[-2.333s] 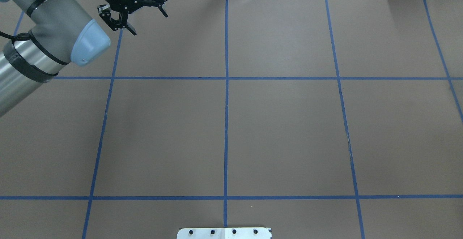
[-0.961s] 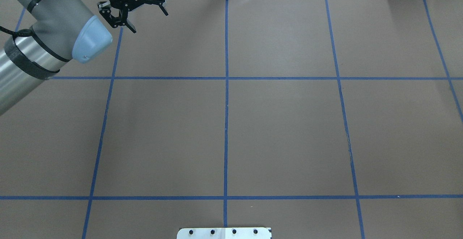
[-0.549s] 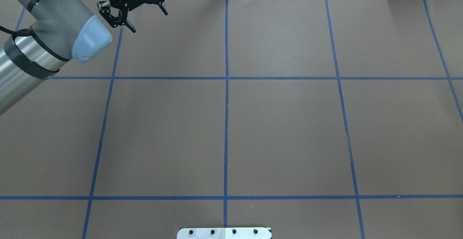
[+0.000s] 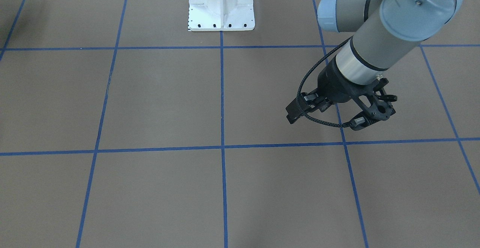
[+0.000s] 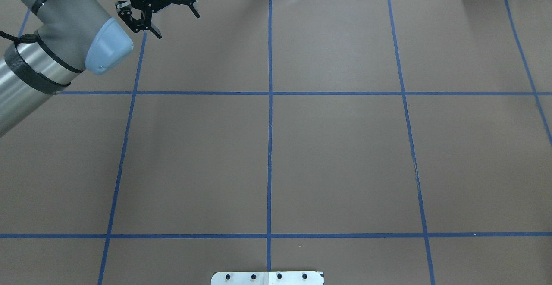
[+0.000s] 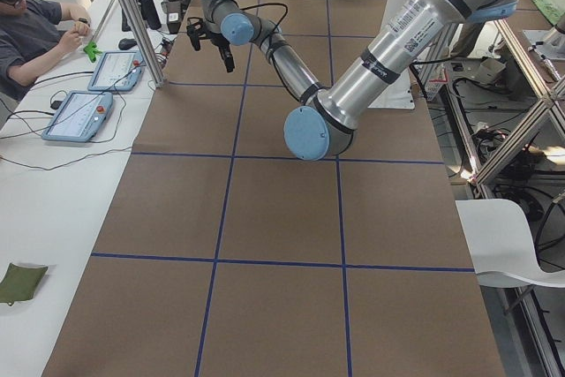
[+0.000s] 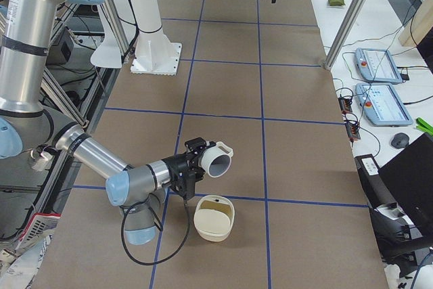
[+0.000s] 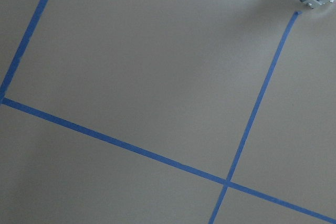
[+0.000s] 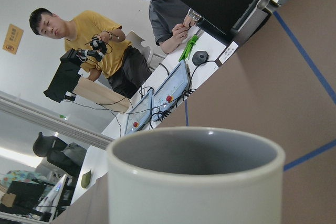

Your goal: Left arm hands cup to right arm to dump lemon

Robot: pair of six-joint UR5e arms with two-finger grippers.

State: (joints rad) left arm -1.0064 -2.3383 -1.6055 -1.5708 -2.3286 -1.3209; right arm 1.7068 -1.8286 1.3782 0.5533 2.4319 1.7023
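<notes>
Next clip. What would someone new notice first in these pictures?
The small white mug at the tip of the near grey right arm stands out in the exterior right view: tipped on its side, mouth toward that camera, with a cream round bowl on the brown table close by it. Far off, the left arm's black open-frame gripper hangs open and empty over a blue tape line.
</notes>
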